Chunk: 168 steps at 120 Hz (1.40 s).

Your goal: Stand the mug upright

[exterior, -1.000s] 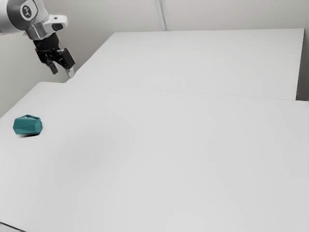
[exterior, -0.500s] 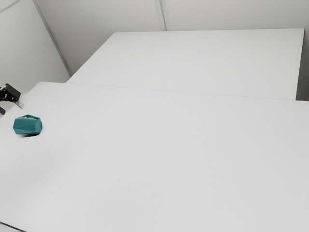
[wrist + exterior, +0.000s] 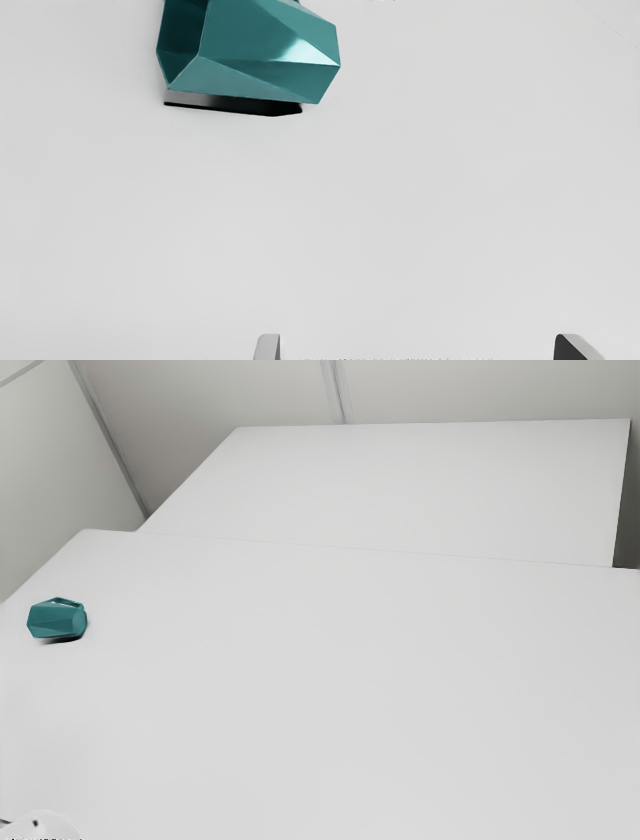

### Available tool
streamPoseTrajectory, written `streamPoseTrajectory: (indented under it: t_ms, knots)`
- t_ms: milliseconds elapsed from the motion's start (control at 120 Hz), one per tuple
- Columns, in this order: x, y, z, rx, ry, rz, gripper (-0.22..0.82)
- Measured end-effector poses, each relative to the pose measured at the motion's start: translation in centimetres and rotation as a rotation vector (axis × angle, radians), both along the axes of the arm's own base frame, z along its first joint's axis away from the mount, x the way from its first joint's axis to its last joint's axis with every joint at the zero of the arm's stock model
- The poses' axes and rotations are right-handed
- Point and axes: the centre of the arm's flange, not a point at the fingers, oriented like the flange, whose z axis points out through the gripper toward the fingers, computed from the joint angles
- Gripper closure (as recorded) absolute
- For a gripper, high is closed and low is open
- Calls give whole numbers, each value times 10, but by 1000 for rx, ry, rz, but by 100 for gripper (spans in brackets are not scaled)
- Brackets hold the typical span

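The teal faceted mug lies on its side near the exterior view's left edge, with its handle on the side away from that camera. In the wrist view the mug is cut off by the picture's edge; its dark hollow mouth shows at one end and a shadow runs along its side. My gripper is open, its two fingertips wide apart with nothing between them. A stretch of bare tabletop separates them from the mug.
The white table carries the mug close to its edge at the exterior view's left. Behind it stands another white surface. A rounded white arm part shows at the exterior view's lower left corner.
In the exterior view my gripper has come down from the upper left, passed beyond the mug and left the picture. A white arm part has appeared at the lower left. The mug has not moved.
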Motion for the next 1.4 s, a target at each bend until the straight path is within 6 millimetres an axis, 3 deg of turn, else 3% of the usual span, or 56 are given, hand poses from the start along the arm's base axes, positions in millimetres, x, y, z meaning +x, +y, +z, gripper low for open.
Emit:
streamPoseTrajectory:
  t_ms: [183, 317, 458, 700, 1008, 1400]
  knots:
    - [4, 36, -19, 122, -127, -161, 1]
    - [16, 45, -38, 223, -181, -234, 2]
    - [37, 66, -70, 306, -264, -251, 3]
    - [56, 86, -105, 391, -401, -203, 3]
    - [94, 77, -127, 417, -527, -242, 3]
    - [101, 62, -142, 438, -544, -316, 5]
